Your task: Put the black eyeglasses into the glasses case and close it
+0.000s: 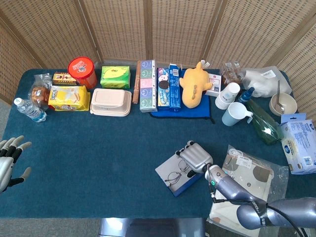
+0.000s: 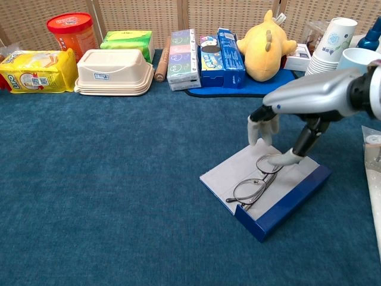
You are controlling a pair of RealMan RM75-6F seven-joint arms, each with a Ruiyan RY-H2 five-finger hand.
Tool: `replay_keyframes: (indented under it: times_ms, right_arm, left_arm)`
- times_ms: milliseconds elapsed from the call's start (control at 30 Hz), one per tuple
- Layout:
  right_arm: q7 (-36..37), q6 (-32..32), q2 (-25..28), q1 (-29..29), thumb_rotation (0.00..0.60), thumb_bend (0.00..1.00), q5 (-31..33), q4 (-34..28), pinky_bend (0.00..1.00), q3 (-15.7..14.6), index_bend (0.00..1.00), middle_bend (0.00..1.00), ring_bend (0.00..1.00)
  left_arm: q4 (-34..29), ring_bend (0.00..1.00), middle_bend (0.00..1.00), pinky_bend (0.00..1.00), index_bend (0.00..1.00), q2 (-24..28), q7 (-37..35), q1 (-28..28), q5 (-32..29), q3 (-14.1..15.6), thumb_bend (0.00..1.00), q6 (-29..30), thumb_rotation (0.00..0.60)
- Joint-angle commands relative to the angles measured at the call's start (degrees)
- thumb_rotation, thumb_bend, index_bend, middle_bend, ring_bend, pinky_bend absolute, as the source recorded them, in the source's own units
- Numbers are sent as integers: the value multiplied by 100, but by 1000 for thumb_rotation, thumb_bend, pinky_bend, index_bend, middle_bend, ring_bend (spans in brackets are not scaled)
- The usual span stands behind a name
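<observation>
Eyeglasses (image 2: 255, 180) are seen lying inside the open glasses case (image 2: 280, 202), placement seemingly done. Right hand (image 2: 280, 128), grasping nothing, is low over the case; closing the lid is needed next.

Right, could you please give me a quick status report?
Left hand open, idle. Right hand over the eyeglasses, thumb at frame. Glasses case open. Nothing blocking.
</observation>
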Motion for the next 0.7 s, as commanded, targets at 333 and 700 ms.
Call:
replay_keyframes:
  times_ms: [333, 700]
  right_arm:
    - [-114, -55, -266, 65, 367, 344, -86, 56, 190, -81, 298, 392, 337]
    - [-359, 33, -375, 76, 365, 345, 0, -46, 190, -321, 299, 393, 359]
  left_arm:
    - [-12, 0, 60, 0, 161, 34, -20, 47, 14, 15, 318, 51, 600]
    - [13, 0, 59, 0, 161, 51, -86, 81, 39, 24, 318, 82, 600]
